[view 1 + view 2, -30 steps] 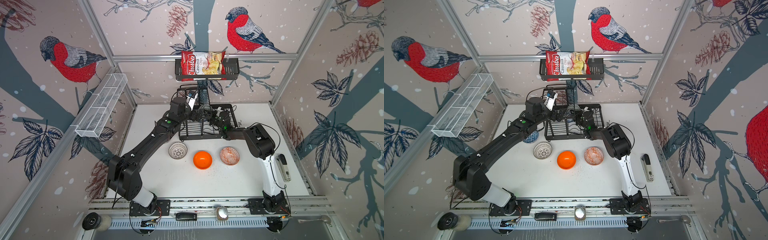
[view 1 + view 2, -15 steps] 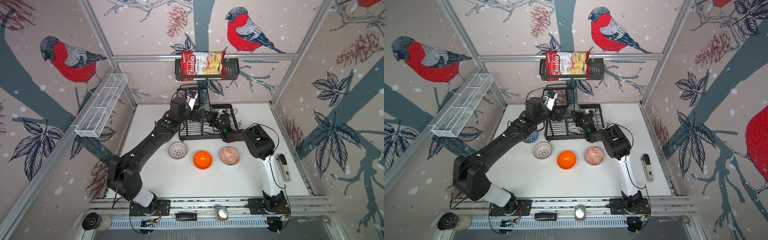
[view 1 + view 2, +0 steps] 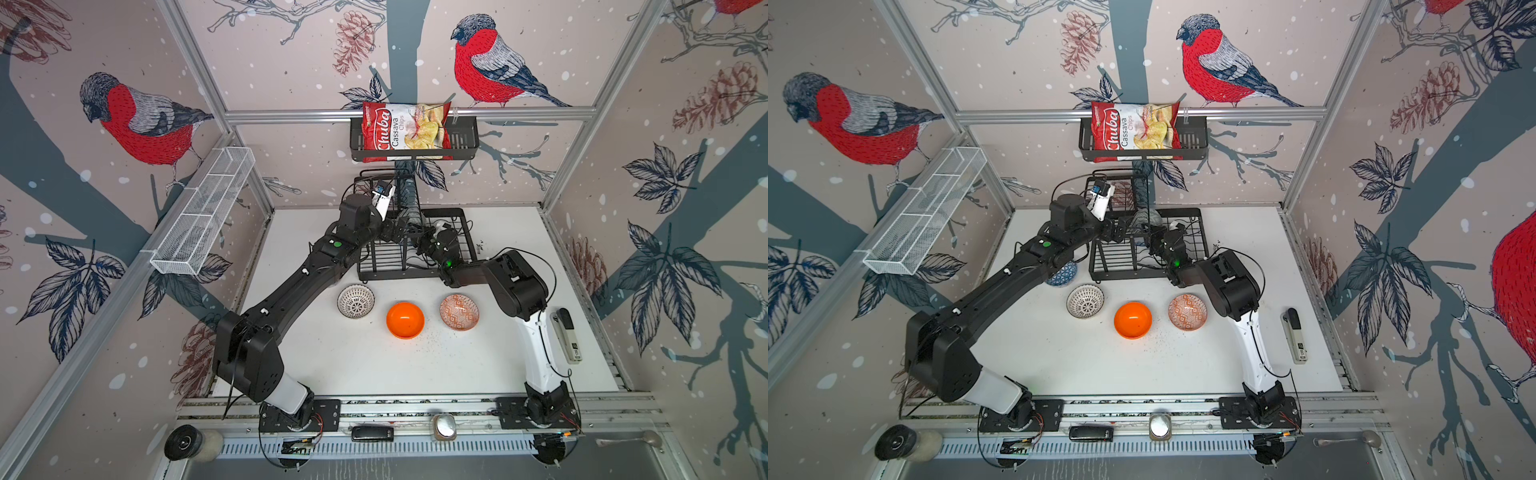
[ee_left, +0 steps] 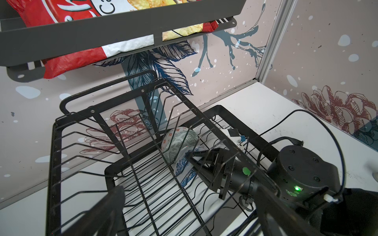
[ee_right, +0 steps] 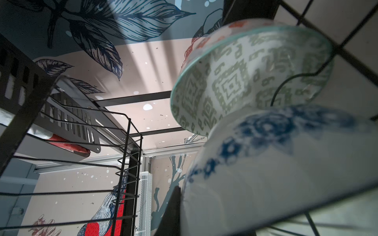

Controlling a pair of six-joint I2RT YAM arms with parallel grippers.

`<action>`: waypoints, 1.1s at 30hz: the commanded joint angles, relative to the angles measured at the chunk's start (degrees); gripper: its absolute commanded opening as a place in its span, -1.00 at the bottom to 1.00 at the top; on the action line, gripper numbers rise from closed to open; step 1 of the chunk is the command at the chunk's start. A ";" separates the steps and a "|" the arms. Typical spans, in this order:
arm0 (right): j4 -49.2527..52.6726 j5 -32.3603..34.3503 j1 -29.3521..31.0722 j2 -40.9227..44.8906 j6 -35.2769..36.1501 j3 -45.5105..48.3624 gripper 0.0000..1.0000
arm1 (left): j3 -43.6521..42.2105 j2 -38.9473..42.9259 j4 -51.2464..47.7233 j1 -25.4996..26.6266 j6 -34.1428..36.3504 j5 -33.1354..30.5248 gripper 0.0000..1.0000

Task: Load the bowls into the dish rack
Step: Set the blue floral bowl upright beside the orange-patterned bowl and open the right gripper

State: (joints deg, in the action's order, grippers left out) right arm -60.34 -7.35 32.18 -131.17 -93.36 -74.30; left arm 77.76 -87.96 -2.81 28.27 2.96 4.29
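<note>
The black wire dish rack [image 3: 399,272] [image 3: 1129,274] stands at the back of the table. On its lower tier a grey-green bowl [image 4: 180,143] [image 5: 245,77] stands on edge. My right gripper [image 4: 189,157] [image 3: 1152,237] is shut on the rim of a blue-white bowl [image 4: 184,171] [image 5: 276,163] right beside it, between the wires. My left gripper [image 3: 395,232] [image 4: 190,220] hangs open and empty over the rack's upper shelf. Three bowls sit in front of the rack: white with black lines [image 3: 355,301], plain orange [image 3: 405,320], orange-red patterned [image 3: 459,311]. A blue patterned bowl [image 3: 1064,274] peeks out under the left arm.
A black slatted basket with a chips bag [image 3: 405,131] hangs on the back wall above the rack. A long white mesh basket [image 3: 203,212] is fixed to the left wall. A grey hand-held device [image 3: 565,334] lies at the table's right edge.
The right gripper has shifted slightly inside the rack with the blue-white bowl. The left arm and the bowls on the table have not moved.
</note>
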 commanded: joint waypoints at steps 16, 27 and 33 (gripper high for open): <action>1.61 -1.17 0.16 2.28 0.61 0.65 -0.56 | -0.49 1.03 2.61 -0.13 -0.47 -0.58 0.97; 2.22 -1.26 -0.10 3.38 1.34 0.74 -0.54 | -0.74 1.31 2.81 -0.13 -0.32 -0.94 0.97; 2.17 -1.35 -0.03 4.12 1.52 1.34 -0.46 | -0.94 1.38 2.98 -0.15 -0.24 -1.22 0.97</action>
State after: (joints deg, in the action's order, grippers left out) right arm -57.84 -8.01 31.97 -127.87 -92.88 -73.23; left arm 76.99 -87.11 -2.00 28.27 2.96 3.22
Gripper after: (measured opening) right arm 0.266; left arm 0.985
